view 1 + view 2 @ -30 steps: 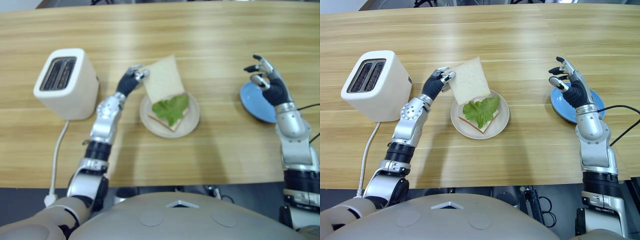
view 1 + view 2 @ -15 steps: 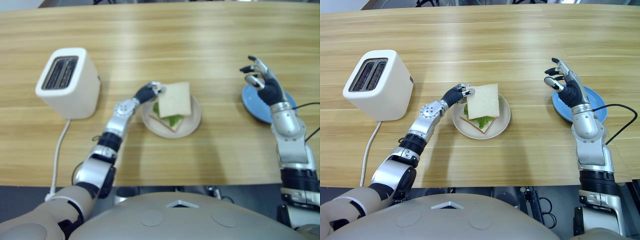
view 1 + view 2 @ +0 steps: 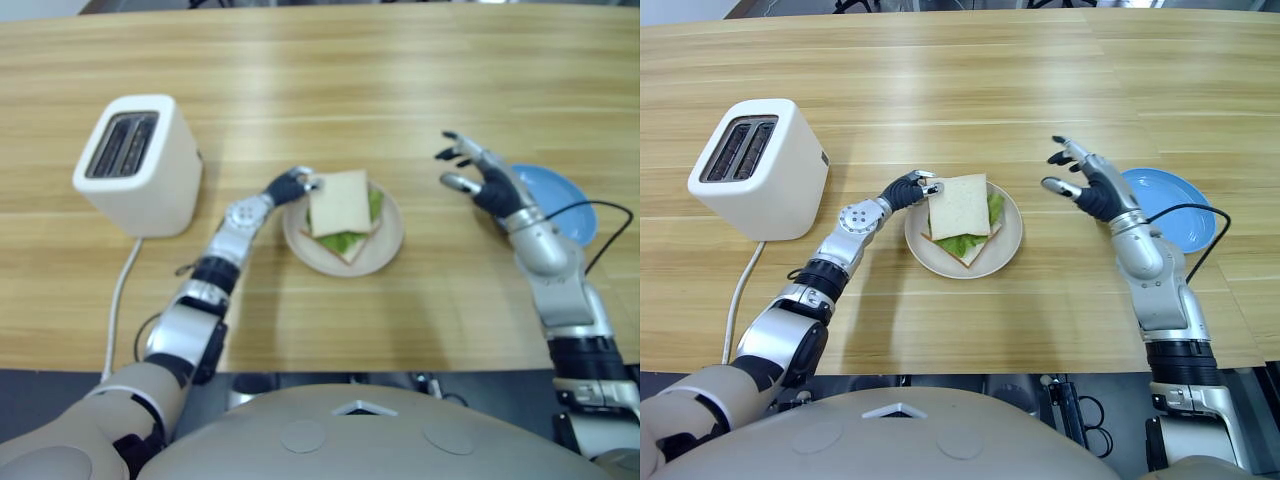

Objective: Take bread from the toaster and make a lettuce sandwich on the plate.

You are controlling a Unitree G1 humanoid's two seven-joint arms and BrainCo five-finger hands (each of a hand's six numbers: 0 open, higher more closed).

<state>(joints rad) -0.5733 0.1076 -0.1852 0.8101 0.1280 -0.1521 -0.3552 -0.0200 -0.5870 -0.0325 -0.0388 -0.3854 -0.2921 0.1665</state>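
Bread slice (image 3: 960, 207) over lettuce (image 3: 956, 244), left hand (image 3: 905, 188) pinching its corner

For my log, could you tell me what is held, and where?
Left hand pinches the top bread slice by its upper-left corner; right hand holds nothing.

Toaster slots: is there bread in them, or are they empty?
Empty, as far as shows: both slots of the toaster look dark, with no bread rising above the rim. Their bottoms are hidden.

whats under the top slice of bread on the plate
Green lettuce peeks out right of and below the top slice, and a bottom slice shows beneath it on the plate. The lettuce's middle is covered, so its spread cannot be seen.
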